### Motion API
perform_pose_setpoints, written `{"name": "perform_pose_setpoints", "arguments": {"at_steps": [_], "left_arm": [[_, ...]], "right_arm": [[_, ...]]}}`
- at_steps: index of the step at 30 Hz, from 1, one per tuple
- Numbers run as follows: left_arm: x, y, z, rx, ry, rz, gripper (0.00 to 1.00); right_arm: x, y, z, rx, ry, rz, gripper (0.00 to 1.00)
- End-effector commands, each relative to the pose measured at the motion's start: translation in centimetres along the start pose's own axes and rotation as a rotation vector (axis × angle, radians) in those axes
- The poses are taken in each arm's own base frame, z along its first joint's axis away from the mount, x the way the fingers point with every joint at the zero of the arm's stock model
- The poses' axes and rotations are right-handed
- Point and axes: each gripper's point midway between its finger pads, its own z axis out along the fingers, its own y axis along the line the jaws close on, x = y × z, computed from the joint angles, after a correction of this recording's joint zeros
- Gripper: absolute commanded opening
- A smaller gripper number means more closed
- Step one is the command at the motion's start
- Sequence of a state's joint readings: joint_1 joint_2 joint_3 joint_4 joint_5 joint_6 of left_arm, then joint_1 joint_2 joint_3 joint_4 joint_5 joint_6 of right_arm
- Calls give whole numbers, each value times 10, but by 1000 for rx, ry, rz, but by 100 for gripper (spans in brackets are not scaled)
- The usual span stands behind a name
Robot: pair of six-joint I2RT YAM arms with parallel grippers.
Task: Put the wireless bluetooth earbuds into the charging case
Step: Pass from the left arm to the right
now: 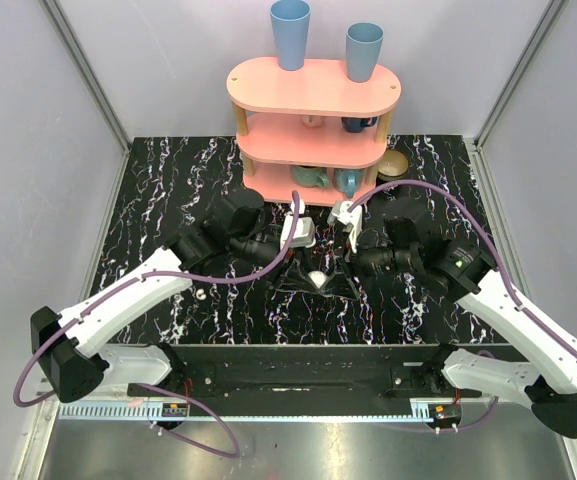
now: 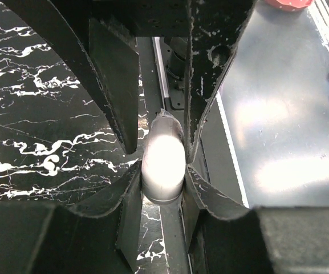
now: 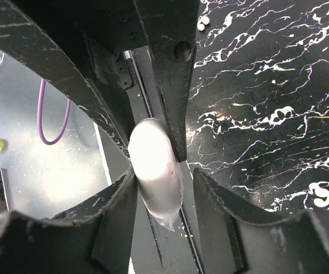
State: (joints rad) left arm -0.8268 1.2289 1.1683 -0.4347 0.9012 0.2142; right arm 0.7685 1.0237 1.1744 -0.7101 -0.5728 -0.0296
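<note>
The charging case [image 1: 315,279] is a white glossy pebble held just above the black marble table [image 1: 168,190], between both arms. My left gripper [image 2: 163,171] is shut on it, a finger pressed to each side of the case [image 2: 163,162]. My right gripper [image 3: 164,174] reaches in from the other side, its jaws around the same case [image 3: 153,157]. Its left finger [image 3: 116,200] touches the case, while a gap remains at its right finger [image 3: 221,211]. The case looks closed. One small white earbud [image 1: 200,294] lies on the table to the left, and also shows far off as the earbud [image 3: 201,24].
A pink three-tier shelf [image 1: 313,90] stands at the back with two blue cups [image 1: 290,32] on top and mugs on its lower levels. A round wooden piece [image 1: 395,163] lies to its right. A grey metal strip [image 1: 298,445] runs along the near edge.
</note>
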Motion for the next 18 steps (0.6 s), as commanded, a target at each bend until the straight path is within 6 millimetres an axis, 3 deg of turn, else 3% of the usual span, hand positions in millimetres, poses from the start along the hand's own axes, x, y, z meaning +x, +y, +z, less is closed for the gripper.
{"name": "perform_pose_setpoints", "arguments": {"at_steps": [1, 9, 13, 14, 18], "left_arm": [[-21, -7, -4, 49, -31, 62, 0], [-18, -8, -1, 87, -7, 47, 0], [-16, -8, 0, 93, 0, 38, 0], [-16, -8, 0, 92, 1, 36, 1], [-14, -6, 0, 81, 6, 34, 4]], "right_arm": [[-9, 8, -4, -33, -14, -26, 50], [-8, 7, 0, -41, -3, -22, 42], [-8, 8, 0, -47, -2, -27, 31], [-8, 8, -1, -47, -5, -29, 23], [-11, 10, -3, -47, -21, -35, 14]]}}
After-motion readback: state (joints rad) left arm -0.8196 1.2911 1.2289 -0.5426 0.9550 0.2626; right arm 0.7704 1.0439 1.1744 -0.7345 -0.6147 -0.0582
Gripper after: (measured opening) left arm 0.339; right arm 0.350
